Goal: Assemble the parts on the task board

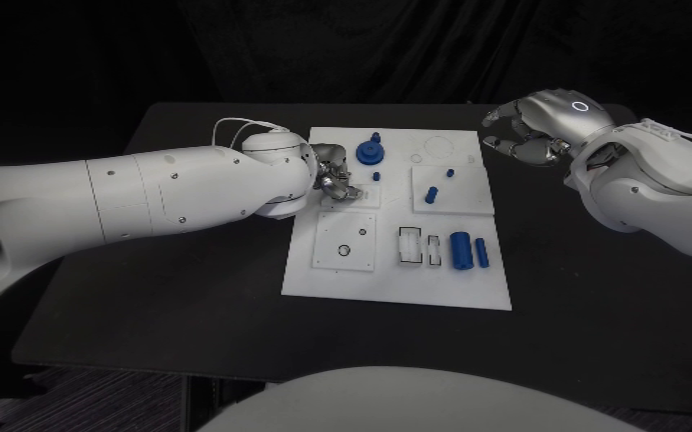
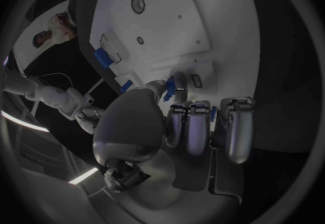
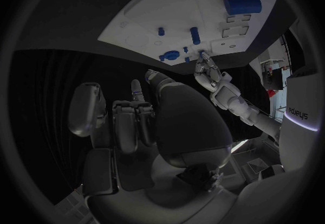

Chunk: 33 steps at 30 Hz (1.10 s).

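Observation:
The white task board (image 1: 329, 277) lies mid-table. At its far left stands a blue stacked part with a peg (image 1: 371, 151), and a small blue peg (image 1: 376, 176) stands just in front of it. My left hand (image 1: 335, 178) hovers over the board's far left beside these two parts, its fingers curled. It pinches a small blue part (image 2: 167, 93) at its fingertips (image 2: 178, 80). My right hand (image 1: 525, 137) hangs off the board's far right corner, fingers curled in on nothing. The right wrist view looks down on the board (image 3: 145, 12) past that hand (image 3: 145, 118).
Toward the board's right stand a small blue stub (image 1: 450, 172) and a blue peg (image 1: 431, 193). A thick blue cylinder (image 1: 462, 249) and a thinner one (image 1: 482, 252) lie near two rectangular slots (image 1: 413, 245). A ring (image 1: 343, 250) marks the near-left plate.

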{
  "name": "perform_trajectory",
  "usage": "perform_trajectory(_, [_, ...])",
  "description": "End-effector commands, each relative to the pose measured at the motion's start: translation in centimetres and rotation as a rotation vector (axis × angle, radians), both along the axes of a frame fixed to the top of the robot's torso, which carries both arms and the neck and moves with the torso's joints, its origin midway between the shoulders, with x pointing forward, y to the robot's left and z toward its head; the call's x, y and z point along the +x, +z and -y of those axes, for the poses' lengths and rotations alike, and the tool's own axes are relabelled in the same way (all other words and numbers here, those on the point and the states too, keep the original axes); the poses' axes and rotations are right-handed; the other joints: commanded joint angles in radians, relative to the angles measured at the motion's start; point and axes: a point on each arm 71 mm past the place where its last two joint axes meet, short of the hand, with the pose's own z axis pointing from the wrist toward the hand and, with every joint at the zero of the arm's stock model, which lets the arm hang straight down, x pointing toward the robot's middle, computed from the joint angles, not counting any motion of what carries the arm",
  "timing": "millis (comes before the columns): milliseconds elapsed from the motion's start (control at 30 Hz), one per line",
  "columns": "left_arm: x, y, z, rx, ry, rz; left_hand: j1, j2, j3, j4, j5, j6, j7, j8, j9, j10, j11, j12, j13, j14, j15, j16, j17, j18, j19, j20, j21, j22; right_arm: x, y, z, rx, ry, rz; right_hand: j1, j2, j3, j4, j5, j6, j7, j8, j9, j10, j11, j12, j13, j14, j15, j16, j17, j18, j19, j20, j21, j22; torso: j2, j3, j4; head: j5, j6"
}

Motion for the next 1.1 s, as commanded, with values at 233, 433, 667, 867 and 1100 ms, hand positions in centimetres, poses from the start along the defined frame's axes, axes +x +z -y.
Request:
perform_trajectory(233, [-0.22, -0.41, 0.3, 0.002, -0.027, -0.027, -0.041, 0.003, 0.015, 0.01, 0.0, 0.007, -0.002, -0.012, 0.008, 0.102, -0.002, -0.004, 0.263, 0.106, -0.002, 0.003, 0.263, 0.013, 0.012, -0.006, -0.008, 0.151, 0.07, -0.06, 0.15, -0.003, -0.02, -0.005, 0.008, 0.0, 0.004, 0.0, 0.004, 0.008, 0.001, -0.007, -0.001, 0.108, 0.006, 0.003, 0.263, 0.105, 0.002, 0.003, 0.263, 0.014, -0.008, -0.001, -0.003, 0.161, -0.001, 0.0002, -0.0002, -0.002, 0.0])
perform_trajectory(433, [-0.11, -0.46, 0.21, 0.006, -0.024, -0.029, -0.157, 0.018, -0.003, 0.015, -0.004, 0.012, 0.003, -0.03, 0.014, 0.102, 0.003, -0.004, 0.263, 0.106, 0.002, 0.003, 0.263, 0.014, 0.009, -0.002, -0.015, 0.147, 0.07, -0.07, 0.14, -0.004, -0.02, -0.006, 0.008, 0.0, 0.004, 0.0, 0.004, 0.008, 0.001, -0.007, -0.001, 0.108, 0.006, 0.003, 0.263, 0.105, 0.002, 0.003, 0.263, 0.014, -0.008, -0.001, -0.003, 0.161, -0.001, 0.0004, -0.0003, -0.002, 0.0])
perform_trajectory(667, [0.06, -0.56, -0.01, 0.013, -0.02, -0.033, -0.224, 0.022, -0.025, 0.016, -0.005, 0.012, 0.008, -0.049, 0.012, 0.102, 0.007, -0.004, 0.263, 0.106, 0.005, 0.003, 0.263, 0.016, 0.006, 0.001, -0.021, 0.143, 0.05, -0.08, 0.18, -0.005, -0.021, -0.007, 0.008, 0.0, 0.005, -0.001, 0.004, 0.009, 0.002, -0.007, -0.002, 0.108, 0.007, 0.003, 0.263, 0.105, 0.003, 0.003, 0.263, 0.014, -0.008, -0.001, -0.005, 0.161, -0.001, 0.0014, -0.0009, -0.001, 0.0])
perform_trajectory(867, [0.14, -0.59, -0.07, 0.012, -0.022, -0.034, -0.256, 0.014, -0.043, 0.016, -0.006, 0.013, 0.009, -0.062, 0.01, 0.102, 0.009, -0.004, 0.263, 0.106, 0.007, 0.003, 0.263, 0.017, 0.003, 0.002, -0.025, 0.14, 0.05, -0.09, 0.19, -0.006, -0.022, -0.009, 0.008, 0.0, 0.005, -0.001, 0.004, 0.009, 0.002, -0.007, -0.002, 0.108, 0.007, 0.003, 0.263, 0.105, 0.003, 0.003, 0.263, 0.014, -0.008, -0.001, -0.005, 0.161, 0.0, 0.0012, -0.0005, 0.0, 0.0])
perform_trajectory(1100, [0.21, -0.59, -0.07, 0.008, -0.023, -0.03, -0.267, 0.014, -0.048, 0.017, -0.006, 0.014, 0.01, -0.066, 0.009, 0.102, 0.009, -0.004, 0.263, 0.106, 0.007, 0.003, 0.263, 0.018, 0.001, 0.003, -0.028, 0.138, 0.07, -0.12, 0.17, -0.008, -0.022, -0.012, 0.008, 0.0, 0.005, -0.001, 0.004, 0.009, 0.002, -0.007, -0.002, 0.108, 0.007, 0.003, 0.263, 0.105, 0.003, 0.003, 0.263, 0.014, -0.008, -0.001, -0.005, 0.161, 0.0, 0.0006, -0.0006, 0.001, 0.0])
